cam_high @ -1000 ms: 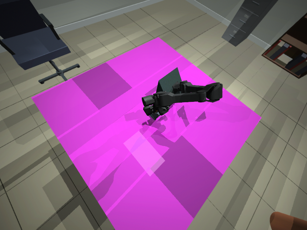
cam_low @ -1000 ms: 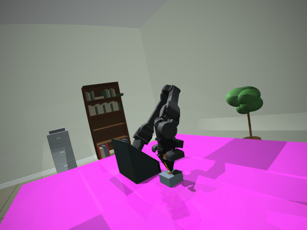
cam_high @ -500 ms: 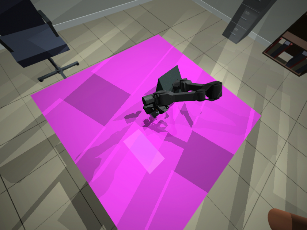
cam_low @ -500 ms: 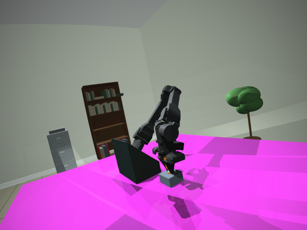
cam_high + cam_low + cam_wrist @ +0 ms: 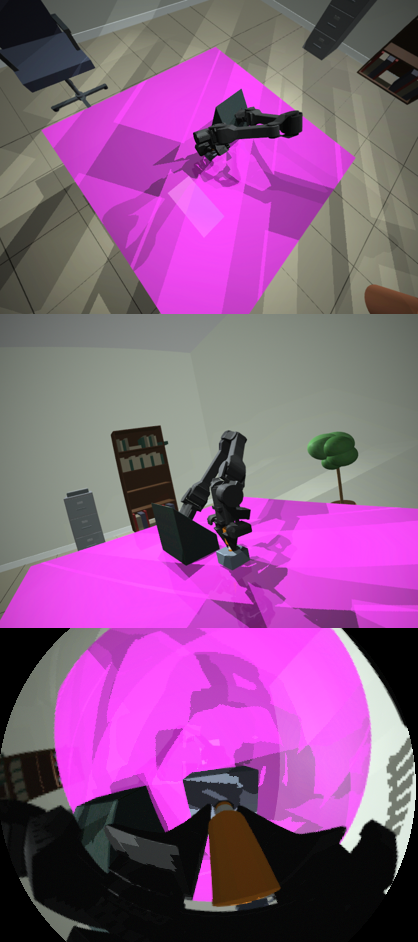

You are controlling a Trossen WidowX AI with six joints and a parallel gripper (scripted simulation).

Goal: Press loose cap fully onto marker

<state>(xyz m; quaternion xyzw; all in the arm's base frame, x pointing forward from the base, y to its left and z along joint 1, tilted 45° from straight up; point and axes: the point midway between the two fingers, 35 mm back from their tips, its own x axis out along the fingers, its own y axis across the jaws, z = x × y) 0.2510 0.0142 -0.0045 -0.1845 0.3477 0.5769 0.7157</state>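
The grey-blue holder block (image 5: 233, 562) (image 5: 200, 790) sits on the magenta table (image 5: 175, 84) (image 5: 101, 580). A short pale and orange part of the marker (image 5: 230, 547) (image 5: 224, 806) shows just above the block. The orange cap (image 5: 224, 530) (image 5: 237, 858) stands over it, in line with the marker and slightly tilted in the exterior view. My gripper (image 5: 230, 545) (image 5: 224, 809) points down and is shut on the cap, with its fingertips low, near the cap's lower end and just above the block. Whether the cap is fully seated is hidden. In the top view the arm covers block and marker.
A dark green wedge-shaped block (image 5: 231, 106) (image 5: 188, 537) (image 5: 135, 808) stands close beside the holder and the arm. A pale rectangle (image 5: 195, 206) lies on the table in front of the arm. A chair, a filing cabinet, a bookshelf and a plant stand beyond the table.
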